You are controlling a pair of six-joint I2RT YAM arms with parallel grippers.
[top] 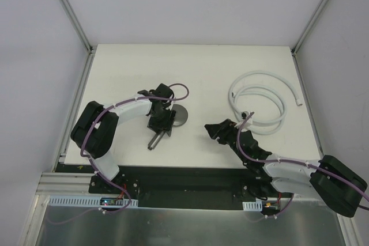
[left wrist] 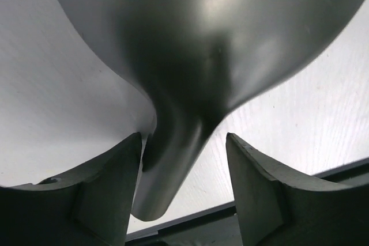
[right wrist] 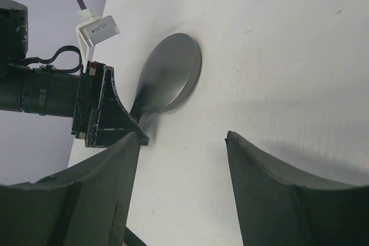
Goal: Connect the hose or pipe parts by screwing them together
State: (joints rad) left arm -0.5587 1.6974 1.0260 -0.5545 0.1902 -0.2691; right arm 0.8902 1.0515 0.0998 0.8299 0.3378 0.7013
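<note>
The dark grey shower head (top: pixel 181 116) lies on the white table, its handle pointing toward the near edge. My left gripper (top: pixel 161 124) straddles that handle. In the left wrist view the shower head (left wrist: pixel 219 38) fills the top; its handle touches the left finger (left wrist: pixel 109 182), with a gap to the right finger, so the left gripper (left wrist: pixel 184 142) is open. The pale coiled hose (top: pixel 259 73) lies at the back right, untouched. My right gripper (top: pixel 212 131) stands open and empty between head and hose; its wrist view shows the shower head (right wrist: pixel 170 73) ahead of the right gripper (right wrist: pixel 183 139).
The white table (top: pixel 127 67) sits inside a frame of metal rails (top: pixel 69 10) with grey walls. A black strip (top: pixel 184 177) carrying the arm bases runs along the near edge. The left gripper's body (right wrist: pixel 104 113) shows at the left of the right wrist view.
</note>
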